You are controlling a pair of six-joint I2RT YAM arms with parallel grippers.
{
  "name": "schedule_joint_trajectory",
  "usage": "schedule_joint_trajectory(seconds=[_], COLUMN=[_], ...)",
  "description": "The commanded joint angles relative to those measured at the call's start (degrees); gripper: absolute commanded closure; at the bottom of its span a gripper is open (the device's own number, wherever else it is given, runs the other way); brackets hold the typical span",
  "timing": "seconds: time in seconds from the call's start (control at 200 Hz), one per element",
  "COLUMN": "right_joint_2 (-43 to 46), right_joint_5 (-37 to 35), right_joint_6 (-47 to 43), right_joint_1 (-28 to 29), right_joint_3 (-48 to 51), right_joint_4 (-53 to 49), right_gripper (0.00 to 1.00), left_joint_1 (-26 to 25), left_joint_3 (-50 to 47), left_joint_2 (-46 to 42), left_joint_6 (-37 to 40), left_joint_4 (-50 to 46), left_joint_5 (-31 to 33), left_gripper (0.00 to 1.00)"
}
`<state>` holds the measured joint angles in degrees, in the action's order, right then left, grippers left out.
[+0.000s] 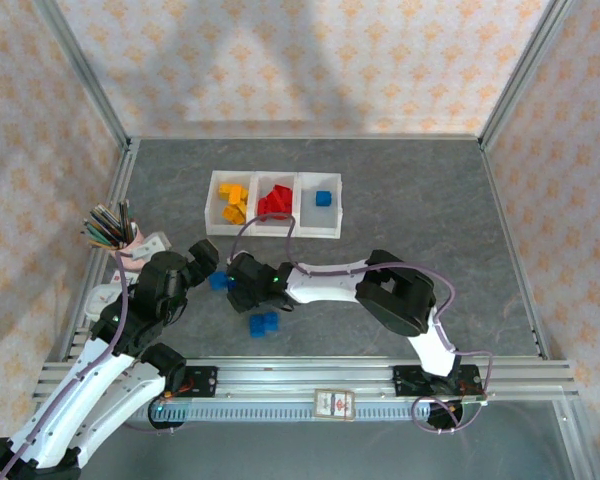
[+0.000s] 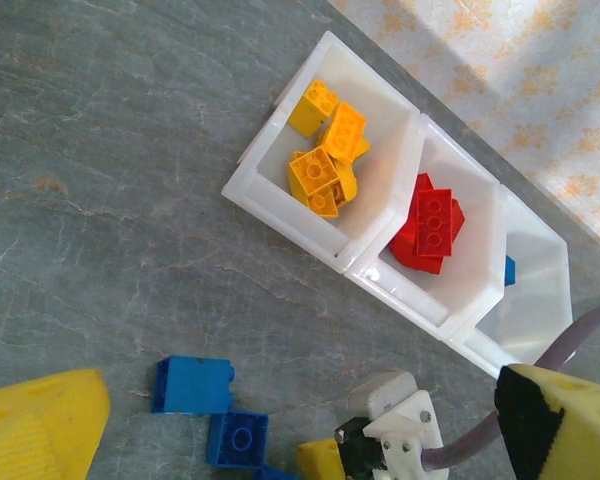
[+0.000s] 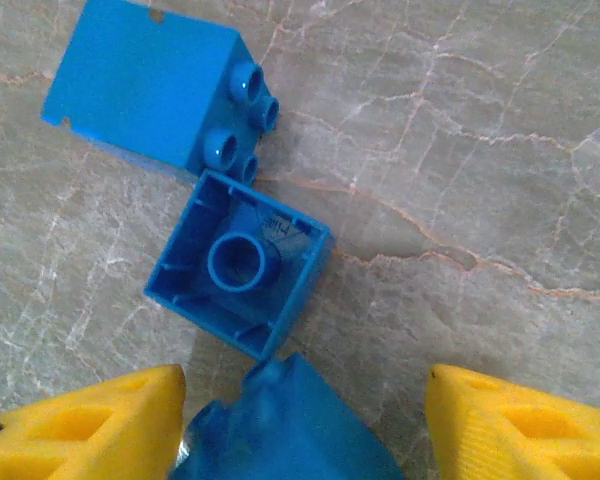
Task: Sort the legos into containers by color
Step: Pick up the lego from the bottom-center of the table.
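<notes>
One blue lego lies between the right arm's fingers.

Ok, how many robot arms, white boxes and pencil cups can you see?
Robot arms: 2
White boxes: 3
Pencil cups: 1
Total: 6

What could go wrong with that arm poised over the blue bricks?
1. The blue brick between the right gripper's fingers sits closer to one finger than the other, so it might twist or squirt out when squeezed.
2. An upturned blue brick lies right beside it and could get shoved or dragged along.
3. The left gripper hangs open close by, so the two arms might bump.
</notes>
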<state>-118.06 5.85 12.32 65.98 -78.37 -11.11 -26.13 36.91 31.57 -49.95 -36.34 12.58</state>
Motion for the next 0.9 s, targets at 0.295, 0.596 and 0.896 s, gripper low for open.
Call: schedule_joint_trajectory(seconds=[0.295,0.596,0.896], right_joint_2=[0.8,1.8,3.4], right_joint_5=[-1.6,-2.6,-3.3], right_joint_6=[-1.8,-2.3,-1.9], right_joint_1=[0.3,0.4,0.0], right_joint_3=[0.6,0.9,1.8], right_joint_4=[-1.4,-1.9,-2.2], right_gripper=[0.44,0.6,0.7], left_joint_1=[0.3,0.3,0.3], left_joint_3=[0.6,0.8,0.8], left_joint_2=[-0.5,0.1,0.6], left_joint_6=[-0.7,-0.3,-0.3], left_joint_4=[-1.5,-0.9,-0.3], left_joint_5=[1.7,1.4,1.1], left_gripper=[0.0,0.0,0.0])
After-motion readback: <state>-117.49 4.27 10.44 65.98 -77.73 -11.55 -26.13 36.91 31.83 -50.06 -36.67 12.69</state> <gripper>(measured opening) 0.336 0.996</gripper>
